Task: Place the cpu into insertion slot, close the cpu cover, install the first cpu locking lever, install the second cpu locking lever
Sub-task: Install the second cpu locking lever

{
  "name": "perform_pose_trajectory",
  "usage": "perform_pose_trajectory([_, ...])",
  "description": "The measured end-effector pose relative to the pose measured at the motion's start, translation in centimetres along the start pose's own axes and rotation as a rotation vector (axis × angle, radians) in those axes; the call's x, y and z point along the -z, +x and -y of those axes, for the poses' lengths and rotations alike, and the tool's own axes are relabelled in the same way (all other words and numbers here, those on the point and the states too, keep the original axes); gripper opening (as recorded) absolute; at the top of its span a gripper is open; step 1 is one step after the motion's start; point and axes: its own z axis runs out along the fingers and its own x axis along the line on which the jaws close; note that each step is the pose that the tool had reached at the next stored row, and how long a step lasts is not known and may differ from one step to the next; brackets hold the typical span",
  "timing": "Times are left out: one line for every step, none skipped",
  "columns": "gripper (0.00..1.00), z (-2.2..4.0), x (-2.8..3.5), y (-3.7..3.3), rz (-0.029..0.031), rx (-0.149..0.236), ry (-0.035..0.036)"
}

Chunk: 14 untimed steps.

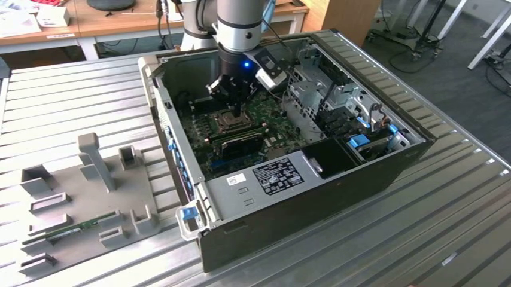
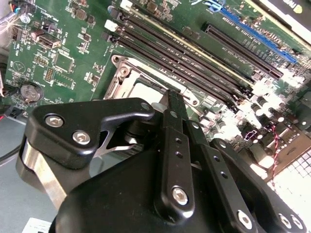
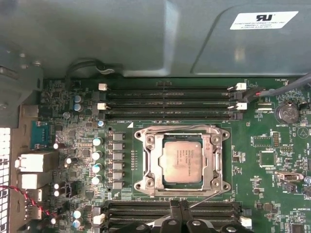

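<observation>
Hand [image 1: 236, 103] hovers just above the slot [image 3: 183, 160]; its fingers are closed and holding nothing. Cpu [image 3: 181, 161] lies seated in the slot, under the cover [image 3: 148, 163]: light, stiff, fragile, best taken by its edges.

The cpu [image 3: 181, 161] shows a matt silvery-tan metal face; the cpu cover [image 3: 182, 138] is shiny bare metal; the gripper [image 2: 170, 145] is matt black.

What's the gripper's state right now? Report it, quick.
Gripper: fingers together, so it reads as shut, holding nothing visible, poised at the edge of the insertion slot, where the cpu already sits.
</observation>
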Motion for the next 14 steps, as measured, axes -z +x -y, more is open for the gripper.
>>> perform_pose_trajectory([0.10,0.03,-0.01,0.07,0.0000,0.000,0.0000])
perform_pose_trajectory([0.10,0.07,-0.01,0.11,-0.0001,0.000,0.0000])
perform_pose_trajectory([0.10,0.14,-0.02,0.14,0.0000,0.000,0.0000])
perform_pose_trajectory([0.10,0.19,-0.03,0.18,-0.0001,0.000,-0.0001])
perform_pose_trajectory([0.10,0.23,-0.04,0.23,0.0000,0.000,0.0000])
perform_pose_trajectory([0.10,0.25,-0.08,0.30,0.0000,0.000,-0.0001])
perform_pose_trajectory([0.10,0.25,-0.12,0.40,0.0000,0.000,-0.0001])
perform_pose_trajectory([0.10,0.26,-0.17,0.52,-0.0001,0.000,0.0000])
perform_pose_trajectory([0.10,0.26,-0.22,0.67,0.0000,0.000,0.0000])
perform_pose_trajectory([0.10,0.27,-0.28,0.82,0.0000,0.000,0.0000])
perform_pose_trajectory([0.10,0.27,-0.31,0.94,0.0001,0.000,0.0001])
perform_pose_trajectory([0.10,0.27,-0.32,0.98,0.0000,0.000,0.0001])
perform_pose_trajectory([0.10,0.27,-0.32,0.98,0.0000,0.000,0.0002])
perform_pose_trajectory([0.10,0.27,-0.32,0.98,0.0000,0.000,0.0001])
